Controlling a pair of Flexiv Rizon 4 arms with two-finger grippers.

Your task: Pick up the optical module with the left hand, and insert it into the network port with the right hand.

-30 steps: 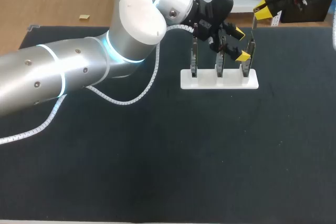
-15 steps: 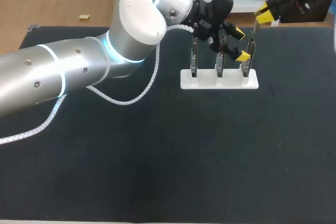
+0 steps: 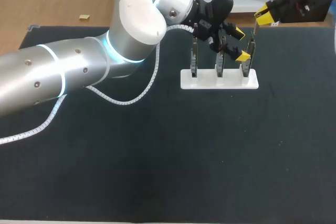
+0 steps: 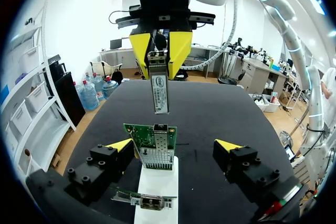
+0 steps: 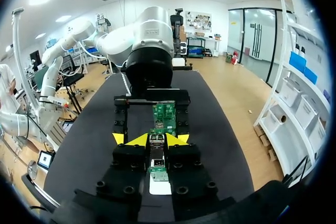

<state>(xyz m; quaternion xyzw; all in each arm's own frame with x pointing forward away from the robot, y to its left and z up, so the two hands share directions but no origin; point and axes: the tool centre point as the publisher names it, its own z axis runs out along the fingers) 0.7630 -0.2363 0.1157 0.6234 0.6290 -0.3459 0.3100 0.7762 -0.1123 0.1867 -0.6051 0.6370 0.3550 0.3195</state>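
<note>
Module (image 4: 159, 85): upper right of head view, hanging vertical, clamped in right gripper (image 3: 264, 16), nose down over the port (image 4: 160, 129); judged aligned for insertion. Left gripper (image 3: 241, 44): fingers spread, gripping nothing, astride the board (image 4: 153, 139) on the stand (image 3: 219, 80), probably to steady it.

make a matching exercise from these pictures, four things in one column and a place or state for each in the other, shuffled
Things
1. left gripper
2. right gripper
3. module
4. white stand

Places and states
A. stands on the dark table
B. open, with a green board in its gap
C. in the air, gripped at its upper end
D. shut on the module

Pairs: 1-B, 2-D, 3-C, 4-A
</note>
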